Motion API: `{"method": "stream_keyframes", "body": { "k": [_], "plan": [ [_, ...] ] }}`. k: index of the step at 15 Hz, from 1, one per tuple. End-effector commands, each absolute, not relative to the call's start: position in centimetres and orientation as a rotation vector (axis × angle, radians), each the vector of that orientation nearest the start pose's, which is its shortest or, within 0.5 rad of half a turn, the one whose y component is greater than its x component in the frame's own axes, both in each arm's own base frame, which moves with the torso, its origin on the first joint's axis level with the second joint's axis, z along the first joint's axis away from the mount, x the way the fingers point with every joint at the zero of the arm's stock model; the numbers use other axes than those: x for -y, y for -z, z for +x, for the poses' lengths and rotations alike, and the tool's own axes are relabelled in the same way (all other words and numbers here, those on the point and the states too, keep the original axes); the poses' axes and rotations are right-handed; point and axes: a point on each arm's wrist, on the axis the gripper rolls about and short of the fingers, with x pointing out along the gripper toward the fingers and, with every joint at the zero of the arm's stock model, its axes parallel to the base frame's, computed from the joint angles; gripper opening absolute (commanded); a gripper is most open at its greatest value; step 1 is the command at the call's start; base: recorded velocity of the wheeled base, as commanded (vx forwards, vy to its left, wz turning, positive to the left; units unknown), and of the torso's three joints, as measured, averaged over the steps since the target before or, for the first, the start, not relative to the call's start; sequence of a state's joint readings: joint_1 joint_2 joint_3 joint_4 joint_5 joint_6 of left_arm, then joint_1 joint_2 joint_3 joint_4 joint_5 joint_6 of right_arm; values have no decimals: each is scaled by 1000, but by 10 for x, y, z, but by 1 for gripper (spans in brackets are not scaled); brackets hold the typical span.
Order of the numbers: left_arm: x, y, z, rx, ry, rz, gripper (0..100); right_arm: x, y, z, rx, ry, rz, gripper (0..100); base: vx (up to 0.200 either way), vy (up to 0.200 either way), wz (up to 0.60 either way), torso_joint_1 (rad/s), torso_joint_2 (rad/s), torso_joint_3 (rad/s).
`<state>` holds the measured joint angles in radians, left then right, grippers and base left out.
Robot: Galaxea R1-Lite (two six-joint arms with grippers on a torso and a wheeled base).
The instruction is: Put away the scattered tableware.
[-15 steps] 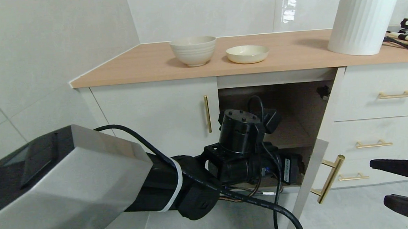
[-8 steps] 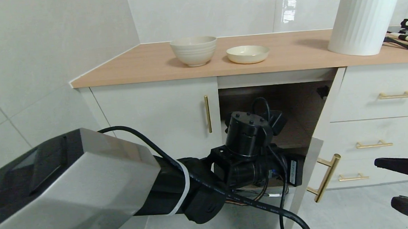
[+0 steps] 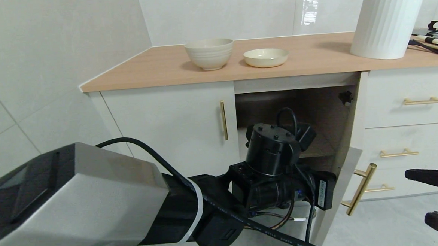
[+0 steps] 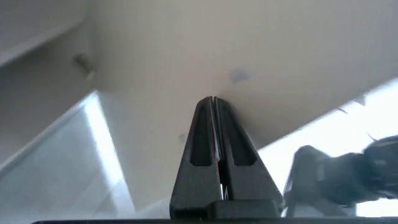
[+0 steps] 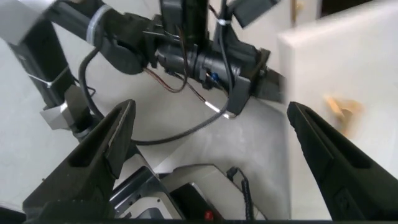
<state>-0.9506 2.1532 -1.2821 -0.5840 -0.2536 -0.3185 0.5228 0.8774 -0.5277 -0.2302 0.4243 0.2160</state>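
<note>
The two pieces to put away sit side by side but apart on the wooden counter (image 3: pixel 156 72) in the upper middle of the head view: a ribbed cream bowl (image 3: pixel 209 54) and, just to its right, a shallow cream dish (image 3: pixel 266 57). Both look like glazed ceramic, so probably stiff, smooth enough to slip, moderately heavy and liable to chip if knocked. The bowl is likely best pinched at the rim, one finger inside and one outside. The dish has a low, flaring edge that offers less to bite on and would need a firm grip at the rim. The left gripper (image 4: pixel 212 102) has its fingers pressed together on the edge of the cupboard door. The right gripper (image 3: pixel 417 195) hangs spread wide and empty at the lower right. Below the dish the cupboard (image 3: pixel 316 110) stands open, its door (image 3: pixel 335 195) swung outward with a gold handle (image 3: pixel 361 188) near the right gripper. The left arm's wrist (image 3: pixel 273 161) fills much of that opening and would likely block a bowl going in. A tall white ribbed container (image 3: pixel 388 18) stands at the upper right, well apart from the dish.
</note>
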Motion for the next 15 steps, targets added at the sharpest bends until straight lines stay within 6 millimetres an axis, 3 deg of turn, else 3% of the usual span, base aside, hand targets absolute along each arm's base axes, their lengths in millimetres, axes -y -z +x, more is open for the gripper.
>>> {"method": "stream_keyframes", "body": {
  "k": [1,6,8,9,12,15],
  "plan": [
    [357,-137,249,-467,1136,-177,0,-57,-230,81,-226,-930,193,100,0,0,0,0,0,0],
    [374,-141,254,-444,1153,-185,0,-56,-231,77,-217,-979,195,100,0,0,0,0,0,0],
    [399,-151,212,-430,1258,-176,0,-55,-231,73,-212,-1046,196,100,0,0,0,0,0,0],
    [400,-159,202,-414,1263,-177,0,-55,-231,72,-212,-1060,196,100,0,0,0,0,0,0],
    [387,-165,207,-407,1222,-182,0,-55,-231,72,-211,-1060,196,100,0,0,0,0,0,0],
    [322,-165,237,-429,1051,-185,0,-59,-233,83,-240,-1028,204,100,0,0,0,0,0,0]
  ]
}}
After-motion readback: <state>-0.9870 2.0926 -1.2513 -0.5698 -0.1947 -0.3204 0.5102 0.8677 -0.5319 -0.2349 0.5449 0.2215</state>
